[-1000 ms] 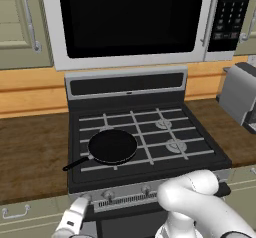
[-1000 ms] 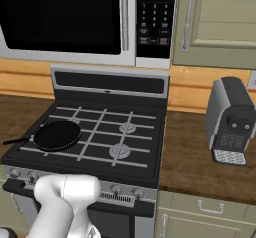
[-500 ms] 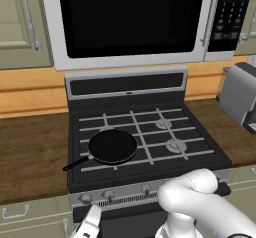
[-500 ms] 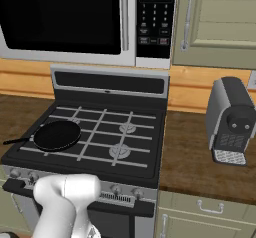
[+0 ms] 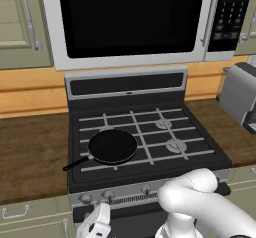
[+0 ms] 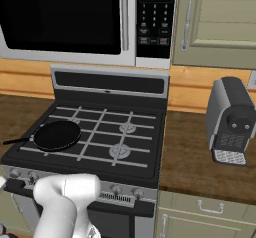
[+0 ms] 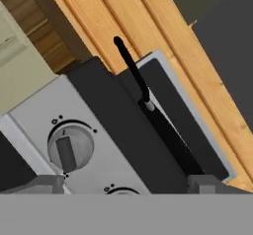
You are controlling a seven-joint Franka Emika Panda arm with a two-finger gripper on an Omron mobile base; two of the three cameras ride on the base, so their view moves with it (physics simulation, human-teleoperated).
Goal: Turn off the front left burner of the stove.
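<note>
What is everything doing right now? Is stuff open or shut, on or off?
microwave: door shut, window dark.
cabinet door: shut.
stove: no flame to be seen.
frying pan: empty, sitting on the front left grate.
knob: nothing touching it.
gripper: open, empty, low in front of the knob strip.
</note>
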